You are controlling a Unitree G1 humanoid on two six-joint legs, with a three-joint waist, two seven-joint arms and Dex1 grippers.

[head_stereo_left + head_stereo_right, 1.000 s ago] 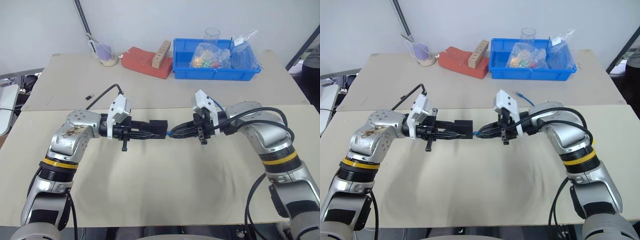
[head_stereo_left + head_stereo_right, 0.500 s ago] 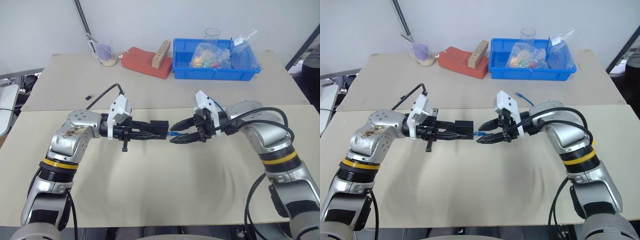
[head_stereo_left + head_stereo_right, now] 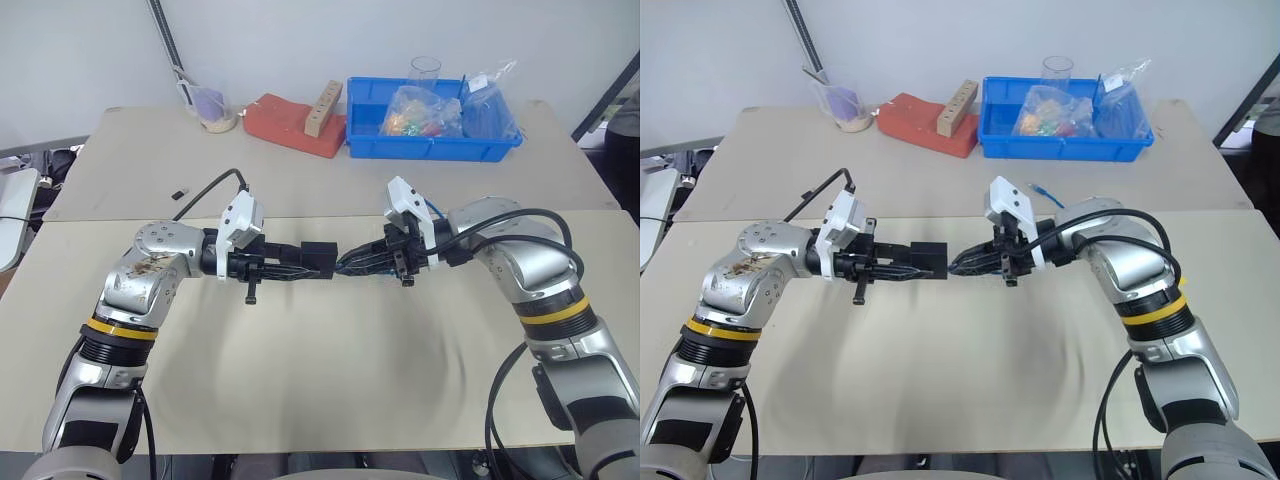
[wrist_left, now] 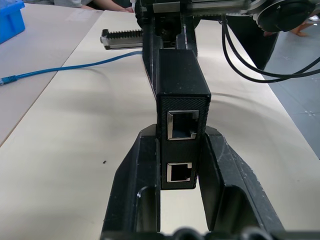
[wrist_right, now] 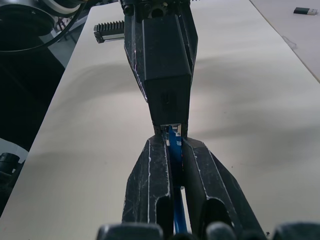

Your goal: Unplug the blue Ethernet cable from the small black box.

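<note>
I re-clamped right gripper [image 5: 172, 150] on thin bright-blue Ethernet cable [image 5: 176, 202] at its plug; half second earlier its jaws gaped. Left gripper [image 4: 181, 155] gripped small matte-black box [image 4: 181, 97]. Plug still seated; pull-out pending.

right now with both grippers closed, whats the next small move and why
Probably pull the right gripper straight back, away from the small black box. Its fingers are shut on the blue Ethernet cable right at the port, the plug looks still seated, and the left gripper clamps the box to brace it.

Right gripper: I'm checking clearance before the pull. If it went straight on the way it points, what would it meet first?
Most likely the small black box, directly ahead of the right gripper, which is shut on the blue Ethernet cable.
</note>
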